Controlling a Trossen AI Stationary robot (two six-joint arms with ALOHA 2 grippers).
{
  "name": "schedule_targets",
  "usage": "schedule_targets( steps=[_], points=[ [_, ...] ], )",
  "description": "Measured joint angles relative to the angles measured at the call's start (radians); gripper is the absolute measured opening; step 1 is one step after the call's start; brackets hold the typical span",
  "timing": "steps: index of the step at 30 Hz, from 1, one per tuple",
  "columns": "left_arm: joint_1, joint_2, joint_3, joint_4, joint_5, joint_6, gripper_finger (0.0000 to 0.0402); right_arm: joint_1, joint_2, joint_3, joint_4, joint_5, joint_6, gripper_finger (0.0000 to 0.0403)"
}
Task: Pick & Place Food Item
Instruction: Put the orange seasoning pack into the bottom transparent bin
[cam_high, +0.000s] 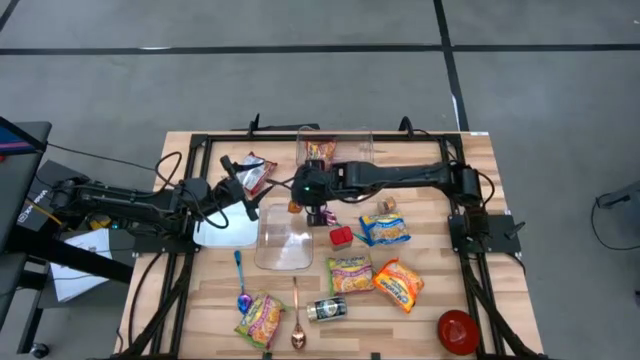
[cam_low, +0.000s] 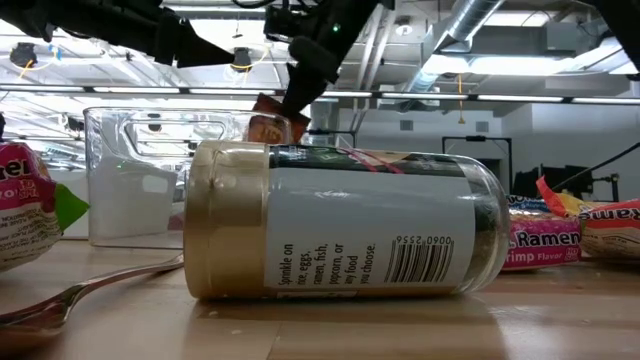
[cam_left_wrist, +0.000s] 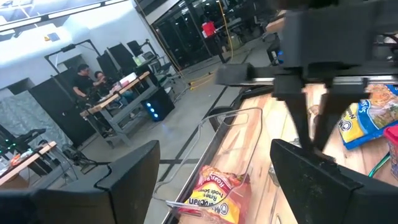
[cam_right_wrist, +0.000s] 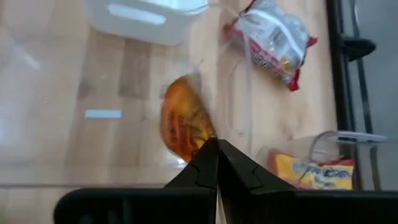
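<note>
A small orange snack packet (cam_right_wrist: 183, 124) is held by my right gripper (cam_right_wrist: 217, 149), which is shut on it. In the high view the gripper (cam_high: 318, 208) and packet (cam_high: 295, 207) hang by the far edge of an open clear bin (cam_high: 285, 245) at the table's middle. The low view shows the packet (cam_low: 268, 127) below the fingers, near the bin's top rim (cam_low: 150, 112). A second clear bin (cam_high: 340, 150) at the far side holds a ramen packet (cam_high: 320, 150). My left gripper (cam_high: 243, 197) is open and empty left of the bins, its fingers apart in its wrist view (cam_left_wrist: 214, 155). My right gripper pinches the orange packet by its one end (cam_right_wrist: 200, 142) between its two shut fingertips. The fingers come from above, pointing down. The packet hangs below the fingers, tilted, lifted clear of the table.
A white bin stands under the left arm. A jar (cam_high: 327, 310) lies on its side near the front, with a spoon (cam_high: 298, 315), several ramen and snack packets (cam_high: 385, 230), a red block (cam_high: 341, 237) and a red bowl (cam_high: 457, 330).
</note>
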Motion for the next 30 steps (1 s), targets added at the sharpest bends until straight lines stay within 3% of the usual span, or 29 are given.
schedule_targets(
  steps=[30],
  points=[
    [0.0,0.0,0.0,0.0,0.0,0.0,0.0298,-0.032,0.059,-0.001,0.033,-0.006,-0.081,0.0]
  ],
)
